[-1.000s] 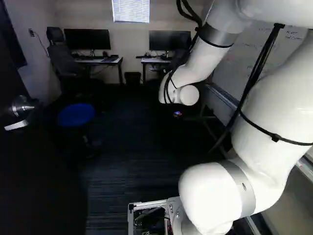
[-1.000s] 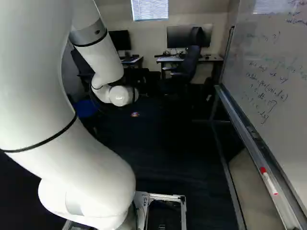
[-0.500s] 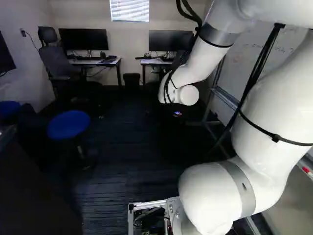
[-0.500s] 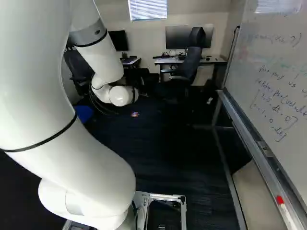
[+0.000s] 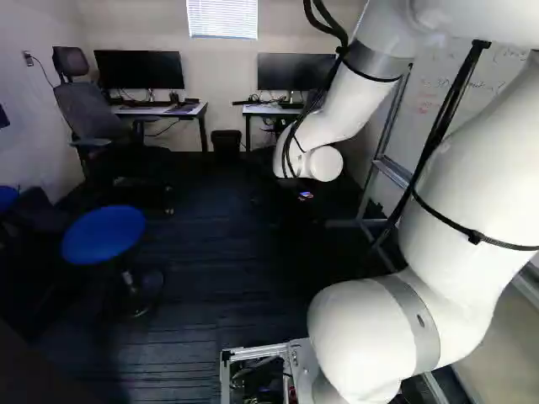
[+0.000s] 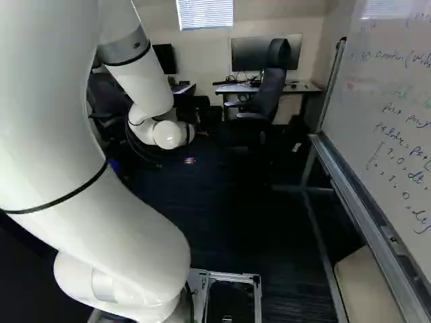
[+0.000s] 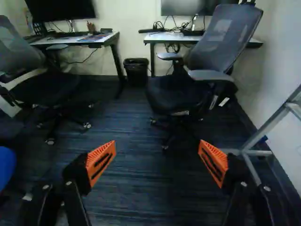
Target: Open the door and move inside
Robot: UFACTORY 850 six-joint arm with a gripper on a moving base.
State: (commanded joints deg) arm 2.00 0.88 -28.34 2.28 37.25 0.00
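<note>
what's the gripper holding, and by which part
Nothing is held: in the wrist view the gripper stands open, with only floor showing between its fingers.

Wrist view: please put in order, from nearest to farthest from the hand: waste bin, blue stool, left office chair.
1. Blue stool, off to the robot's left.
2. Left office chair, also left, beyond.
3. Waste bin, ahead, between the desks.

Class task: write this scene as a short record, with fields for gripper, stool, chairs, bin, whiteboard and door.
Gripper: open, empty
Stool: blue seat, at the left of the left base view
Chairs: two dark ones, one by each desk
Bin: dark, on the floor between the desks
Whiteboard: written on, at the right of the right base view
Door: cannot be made out for sure
</note>
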